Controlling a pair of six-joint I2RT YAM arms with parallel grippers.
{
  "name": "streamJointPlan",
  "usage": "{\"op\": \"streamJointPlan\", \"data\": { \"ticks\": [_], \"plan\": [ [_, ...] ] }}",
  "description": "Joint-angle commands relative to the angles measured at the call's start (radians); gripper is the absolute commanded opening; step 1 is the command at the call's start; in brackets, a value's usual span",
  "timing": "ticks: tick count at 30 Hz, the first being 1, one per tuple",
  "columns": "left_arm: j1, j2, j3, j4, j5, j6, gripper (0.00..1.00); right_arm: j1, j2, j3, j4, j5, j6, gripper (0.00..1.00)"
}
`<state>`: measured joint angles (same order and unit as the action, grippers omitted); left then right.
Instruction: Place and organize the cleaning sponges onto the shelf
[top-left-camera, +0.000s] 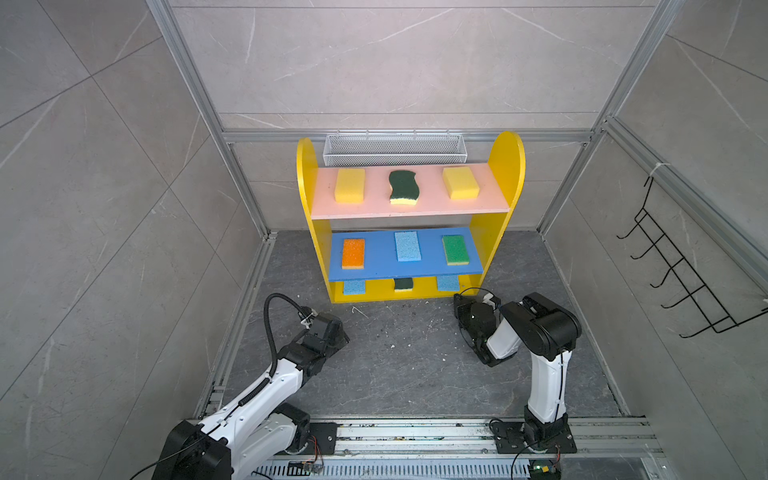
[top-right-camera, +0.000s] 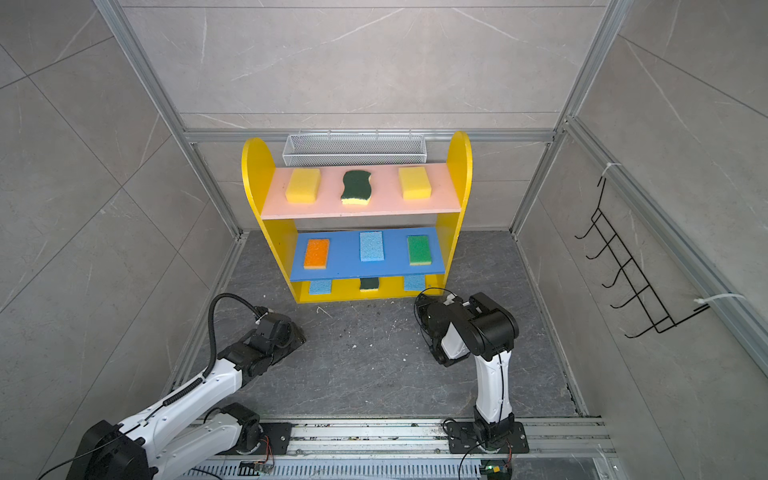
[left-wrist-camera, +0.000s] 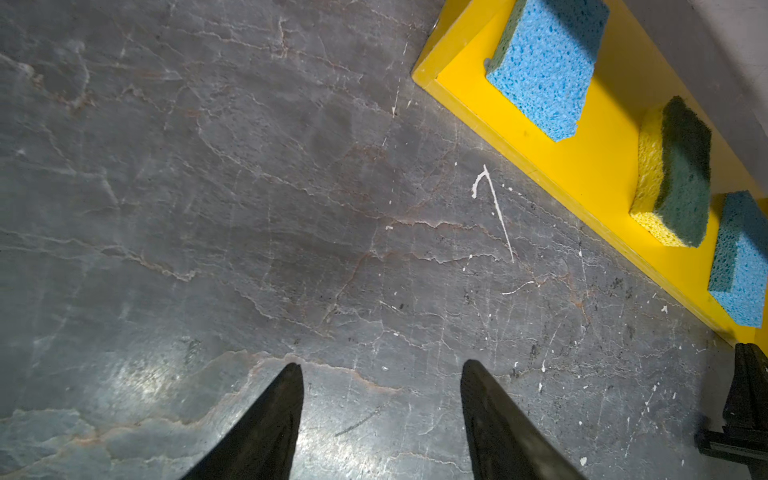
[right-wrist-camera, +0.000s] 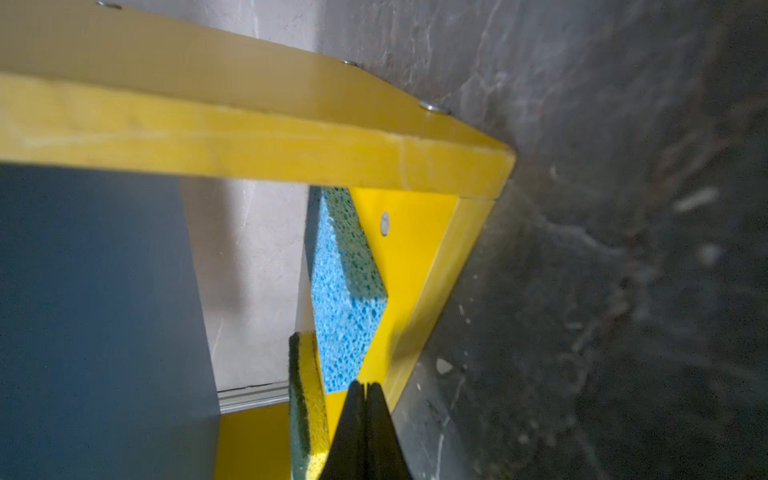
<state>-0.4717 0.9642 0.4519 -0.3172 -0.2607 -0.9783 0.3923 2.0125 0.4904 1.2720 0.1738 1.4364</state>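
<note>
The yellow shelf (top-left-camera: 505, 166) stands at the back. Its pink board carries two yellow sponges (top-left-camera: 350, 185) (top-left-camera: 460, 183) and a wavy scourer (top-left-camera: 402, 187). On the blue board lie an orange (top-left-camera: 353, 253), a light blue (top-left-camera: 407, 246) and a green sponge (top-left-camera: 455, 249). The base holds two light blue sponges (left-wrist-camera: 544, 66) (left-wrist-camera: 742, 262) with a scourer (left-wrist-camera: 675, 174) between them. My left gripper (left-wrist-camera: 380, 365) hangs open and empty over the floor, left of the shelf. My right gripper (right-wrist-camera: 365, 384) is shut and empty at the shelf's lower right corner (top-left-camera: 460, 300).
A white wire mesh basket (top-left-camera: 394, 149) hangs behind the shelf's top. A black hook rack (top-left-camera: 681, 270) is on the right wall. Aluminium frame posts edge the dark stone floor (top-left-camera: 407, 353). The arm bases sit on a front rail (top-left-camera: 415, 432).
</note>
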Motion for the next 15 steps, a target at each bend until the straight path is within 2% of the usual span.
{"op": "streamJointPlan", "data": {
  "ticks": [1, 7, 15],
  "plan": [
    [-0.002, -0.047, -0.018, 0.016, -0.034, -0.039, 0.64, -0.004, -0.059, 0.004, -0.199, 0.01, -0.052, 0.0],
    [-0.002, -0.092, -0.027, -0.003, -0.046, -0.039, 0.64, -0.008, -0.065, -0.009, -0.211, 0.038, -0.044, 0.0],
    [-0.002, -0.077, -0.057, 0.059, -0.037, -0.028, 0.64, -0.007, 0.06, -0.036, -0.021, 0.058, -0.01, 0.0]
  ]
}}
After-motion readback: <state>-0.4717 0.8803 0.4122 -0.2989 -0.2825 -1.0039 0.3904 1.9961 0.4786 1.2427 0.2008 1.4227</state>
